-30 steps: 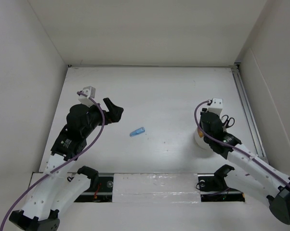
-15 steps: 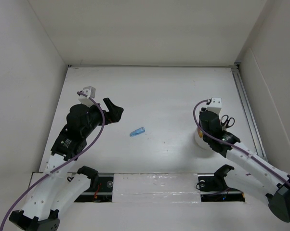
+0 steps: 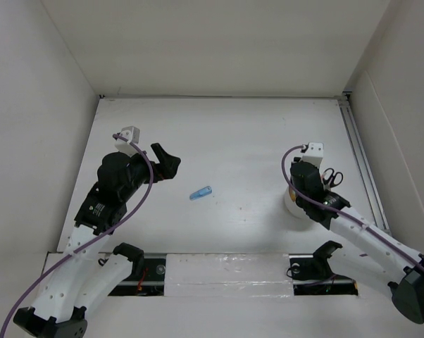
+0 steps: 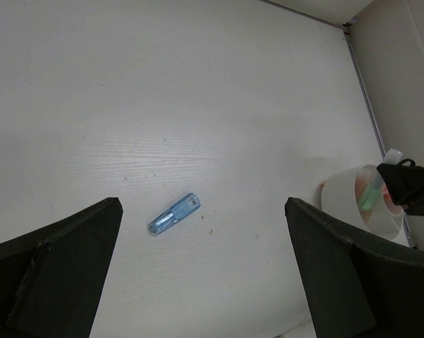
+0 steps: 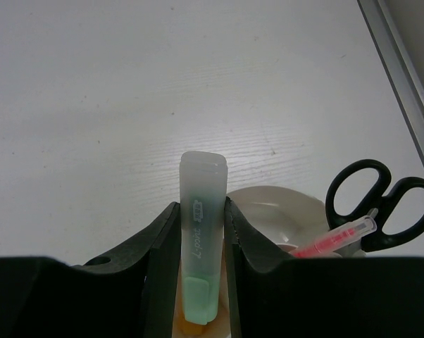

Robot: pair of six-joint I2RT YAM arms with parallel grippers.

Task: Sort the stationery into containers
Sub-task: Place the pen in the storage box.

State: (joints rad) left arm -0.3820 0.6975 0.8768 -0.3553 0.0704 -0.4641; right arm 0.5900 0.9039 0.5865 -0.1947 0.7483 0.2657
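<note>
Top external view: the blue marker (image 3: pixel 201 192) lay alone on the open bench (image 3: pixel 233 134), roughly midway between the two arms and well apart from the white cup (image 3: pixel 289 205), so it looked to me like the one piece not yet sorted. The left hand (image 3: pixel 168 163) hung near it on the left side, spread wide and carrying nothing. The right hand (image 3: pixel 301 191) sat directly over the cup and hid most of it. Black scissors (image 3: pixel 332 176) showed just beside that hand.

Left wrist view: both fingers (image 4: pixel 57 274) stood far apart at the bottom corners, and the blue marker lay flat and slanted on the bench between them. I judged that hand was kept spread because the marker would be its pick. At the right edge the cup tilted its open mouth this way, with something green inside and the right hand's black body above it.

Right wrist view: the right hand was pinching a pale green marker (image 5: pixel 201 211) by its sides, upright and lengthwise between the fingers. I took the upright hold to be so it could slide end-first into a narrow compartment. Its lower end hung over the cup's inside, above a bit of orange (image 5: pixel 191 327). I could not tell which compartment, nor whether the tip touched anything. Beyond the rim rose the scissors' handles and a thin red pen (image 5: pixel 335 236), apparently leaning in the cup with their lower ends hidden.
</note>
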